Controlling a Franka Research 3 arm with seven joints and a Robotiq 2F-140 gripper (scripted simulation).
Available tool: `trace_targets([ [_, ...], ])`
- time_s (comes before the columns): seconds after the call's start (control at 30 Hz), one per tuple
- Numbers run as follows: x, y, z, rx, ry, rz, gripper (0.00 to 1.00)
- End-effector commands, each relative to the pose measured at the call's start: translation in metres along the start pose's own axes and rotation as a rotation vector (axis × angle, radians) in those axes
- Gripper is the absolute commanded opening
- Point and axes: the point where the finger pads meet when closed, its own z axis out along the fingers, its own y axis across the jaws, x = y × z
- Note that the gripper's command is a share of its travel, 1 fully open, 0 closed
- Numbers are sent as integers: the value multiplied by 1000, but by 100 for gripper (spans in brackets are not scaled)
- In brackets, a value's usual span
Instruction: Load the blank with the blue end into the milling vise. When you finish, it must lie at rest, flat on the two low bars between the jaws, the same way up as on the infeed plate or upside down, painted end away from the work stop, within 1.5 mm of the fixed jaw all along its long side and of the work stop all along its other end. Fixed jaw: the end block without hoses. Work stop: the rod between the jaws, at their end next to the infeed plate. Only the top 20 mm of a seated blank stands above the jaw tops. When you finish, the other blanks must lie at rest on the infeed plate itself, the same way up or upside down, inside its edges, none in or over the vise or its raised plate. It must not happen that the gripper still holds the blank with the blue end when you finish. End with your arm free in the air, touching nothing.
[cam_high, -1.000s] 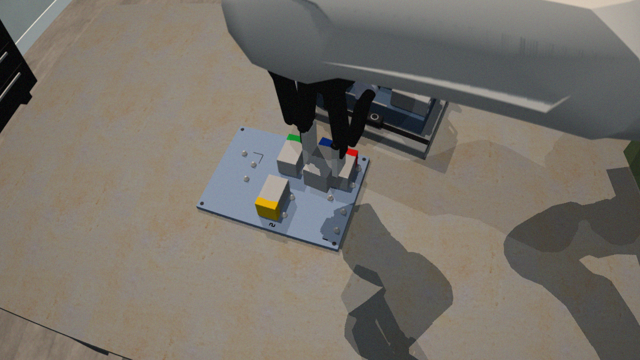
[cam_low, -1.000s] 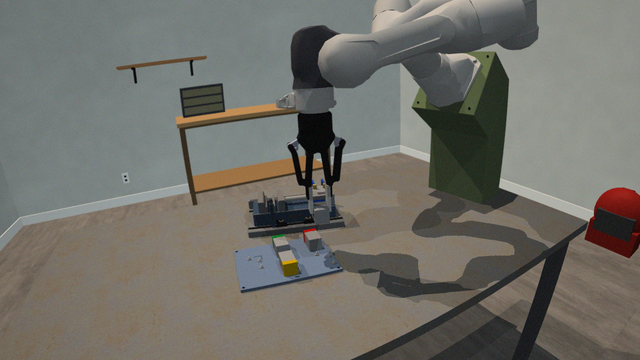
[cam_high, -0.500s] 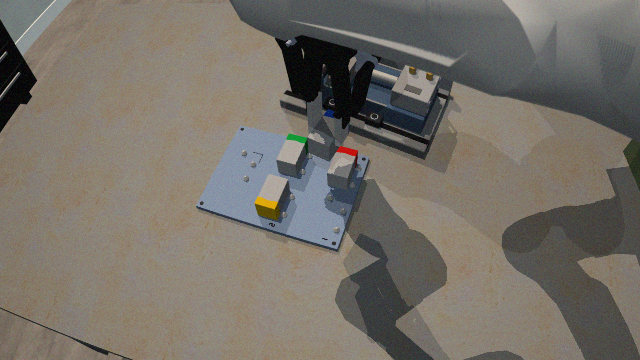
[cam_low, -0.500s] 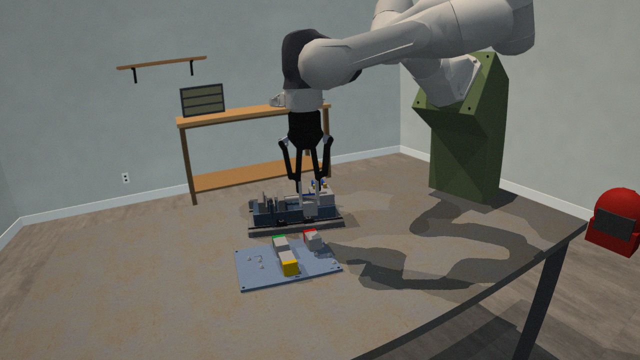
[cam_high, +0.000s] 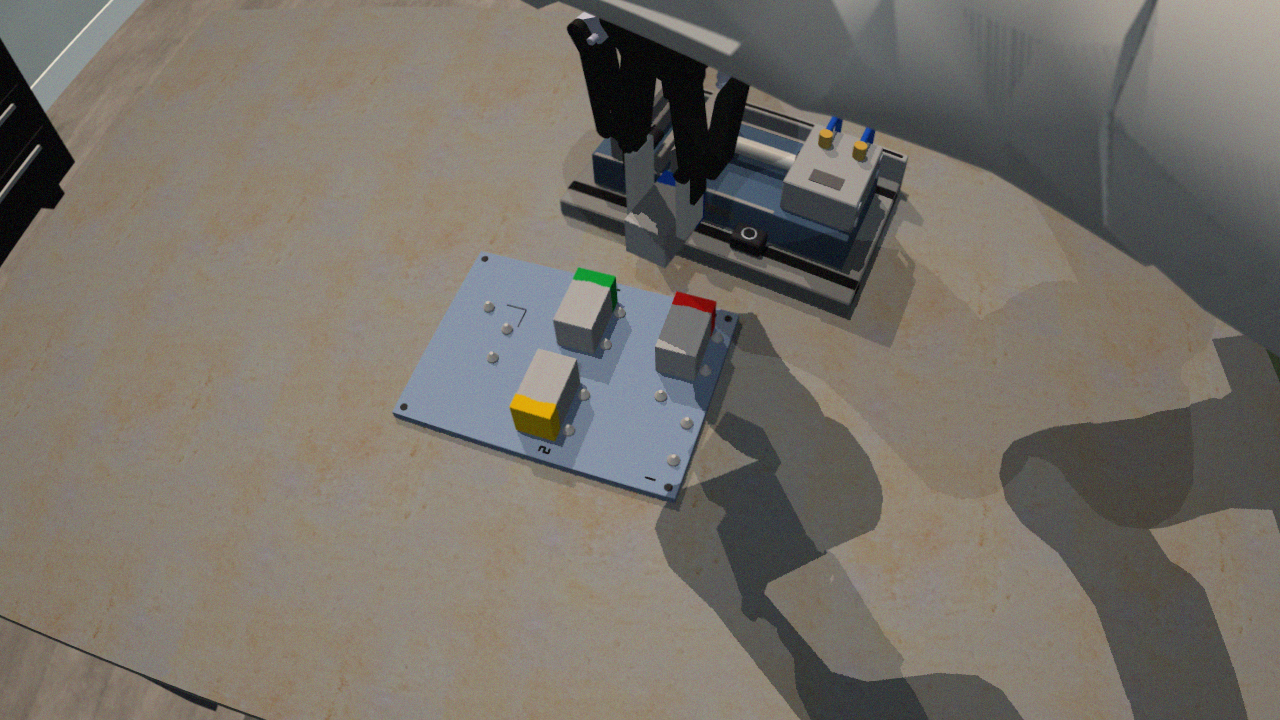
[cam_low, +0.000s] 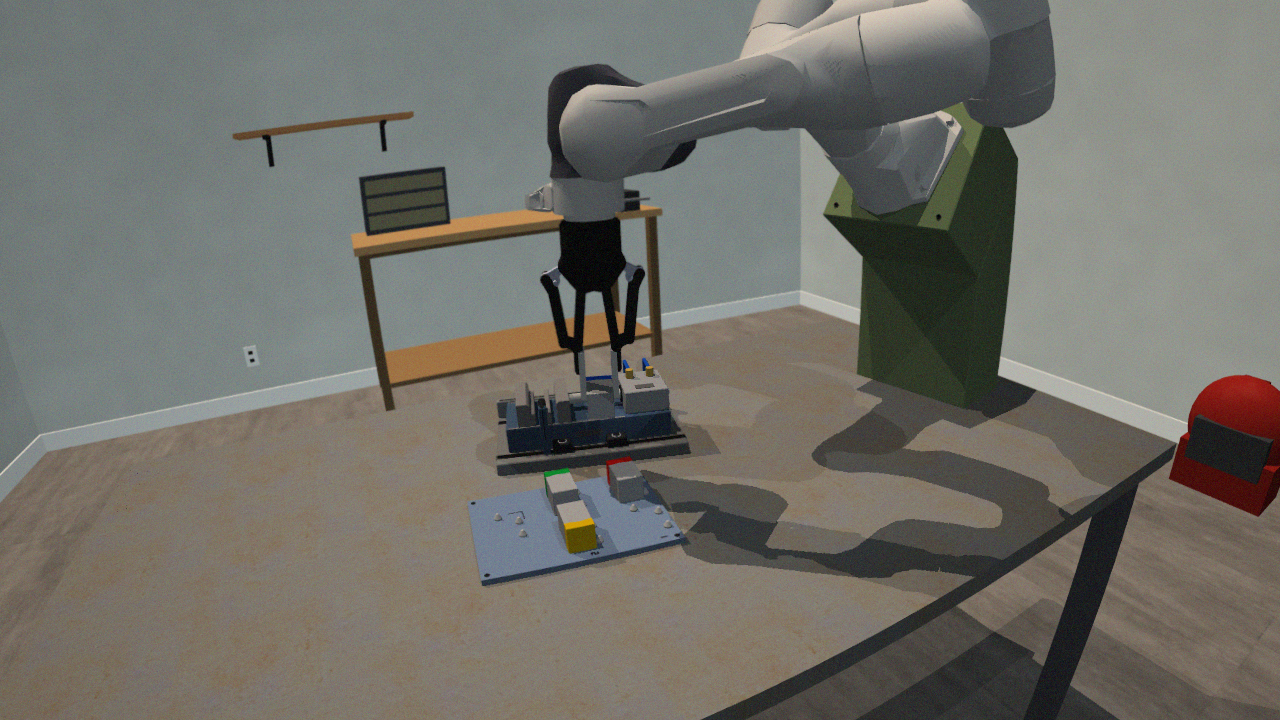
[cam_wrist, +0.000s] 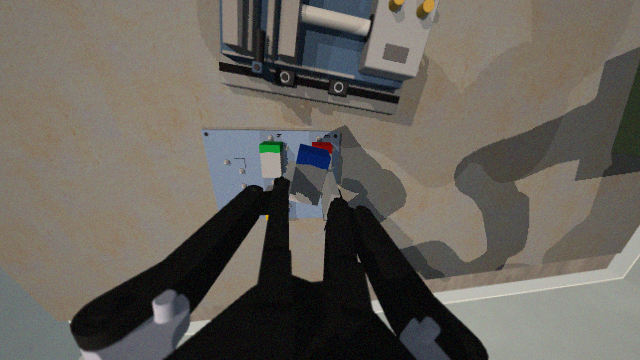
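My gripper (cam_high: 660, 198) is shut on the grey blank with the blue end (cam_high: 653, 222) and holds it in the air by its long sides. The blank hangs level, blue end (cam_wrist: 313, 156) pointing toward the wrist camera. In the top and exterior views it is over the left part of the milling vise (cam_high: 747, 201), on the side near the infeed plate (cam_high: 579, 368). It shows between the fingers (cam_low: 597, 374) in the exterior view. The arm hides the fixed jaw in the top view. The jaw block with yellow fittings (cam_high: 827, 183) is at the right.
Three blanks lie on the infeed plate: green end (cam_high: 586, 308), red end (cam_high: 684, 335), yellow end (cam_high: 544, 394). Small pins stand up from the plate. A green pedestal (cam_low: 930, 259) carries the arm. A wooden table (cam_low: 501, 286) stands at the back wall.
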Motion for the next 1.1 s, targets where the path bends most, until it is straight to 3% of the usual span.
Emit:
trace_targets([
  [0.0, -4, 0, 1, -9, -22, -82, 0],
  [0.2, -4, 0, 1, -9, -22, -82, 0],
  [0.37, 43, -23, 3, -9, -22, -82, 0],
  [0.77, 43, -23, 3, -9, -22, -82, 0],
  [0.93, 89, -46, 6, -9, -22, -82, 0],
  [1.07, 89, -46, 6, -9, -22, -82, 0],
])
